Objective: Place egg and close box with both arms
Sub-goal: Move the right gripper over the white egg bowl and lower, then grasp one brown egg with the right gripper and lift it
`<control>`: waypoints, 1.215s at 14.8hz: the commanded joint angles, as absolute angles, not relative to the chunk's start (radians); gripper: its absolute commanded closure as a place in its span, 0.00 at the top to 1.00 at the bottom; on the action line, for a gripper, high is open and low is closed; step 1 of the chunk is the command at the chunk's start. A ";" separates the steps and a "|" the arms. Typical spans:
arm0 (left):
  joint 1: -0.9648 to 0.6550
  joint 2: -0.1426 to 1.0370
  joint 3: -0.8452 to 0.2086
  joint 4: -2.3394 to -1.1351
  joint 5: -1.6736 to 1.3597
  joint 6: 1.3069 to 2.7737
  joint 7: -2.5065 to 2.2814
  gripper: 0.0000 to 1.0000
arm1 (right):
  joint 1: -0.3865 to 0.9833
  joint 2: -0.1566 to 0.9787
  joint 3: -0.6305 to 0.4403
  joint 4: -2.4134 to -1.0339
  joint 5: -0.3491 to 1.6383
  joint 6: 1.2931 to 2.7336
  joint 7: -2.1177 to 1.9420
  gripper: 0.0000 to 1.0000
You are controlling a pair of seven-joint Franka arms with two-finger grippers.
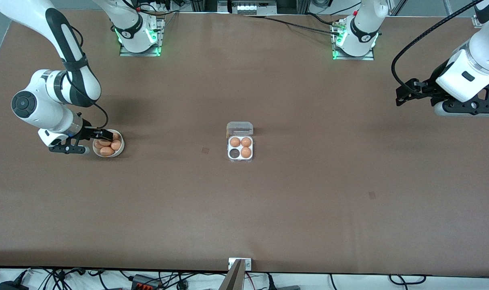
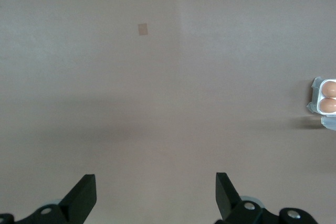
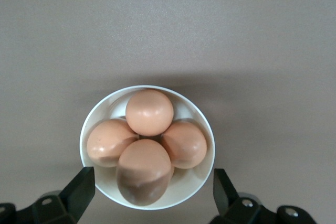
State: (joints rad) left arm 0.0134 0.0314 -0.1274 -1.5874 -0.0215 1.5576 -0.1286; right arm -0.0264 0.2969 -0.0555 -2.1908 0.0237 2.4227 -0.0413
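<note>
We hold the right pincer [image 1: 101, 139] apart over the round white bowl [image 3: 100, 179] of brown eggs [image 3: 149, 112] to pick one for the empty cell of the open clear-plastic four-cell box [image 1: 240, 148] at desk centre, while the left pincer [image 2: 156, 195] waits apart.

The brown table [image 1: 309, 209] is carrying the open box [image 1: 240, 148] at its centre, and a white bowl [image 1: 108, 144] of eggs is sitting at 9 o'clock from it.

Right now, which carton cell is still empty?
In the box, the empty cell is the one in the row nearer the front camera, toward the right arm's end. It shows dark; the other three cells hold brown eggs.
</note>
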 commanded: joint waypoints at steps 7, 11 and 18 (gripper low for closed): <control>0.012 0.035 -0.124 -1.559 -0.012 1.546 -0.110 1.00 | -0.032 0.296 -0.048 -2.212 0.026 2.470 -0.057 0.99; 0.011 0.040 -0.124 -1.554 -0.012 1.546 -0.110 1.00 | -0.031 0.296 -0.045 -2.221 0.028 2.470 -0.055 0.87; 0.011 0.040 -0.124 -1.552 -0.012 1.546 -0.110 1.00 | -0.029 0.293 -0.041 -2.215 0.028 2.471 -0.051 0.43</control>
State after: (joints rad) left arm 0.0134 0.0316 -0.1274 -1.5790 -0.0215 1.5576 -0.1286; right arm -0.0241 0.3074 -0.0478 -2.2032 0.0238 2.4574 -0.0420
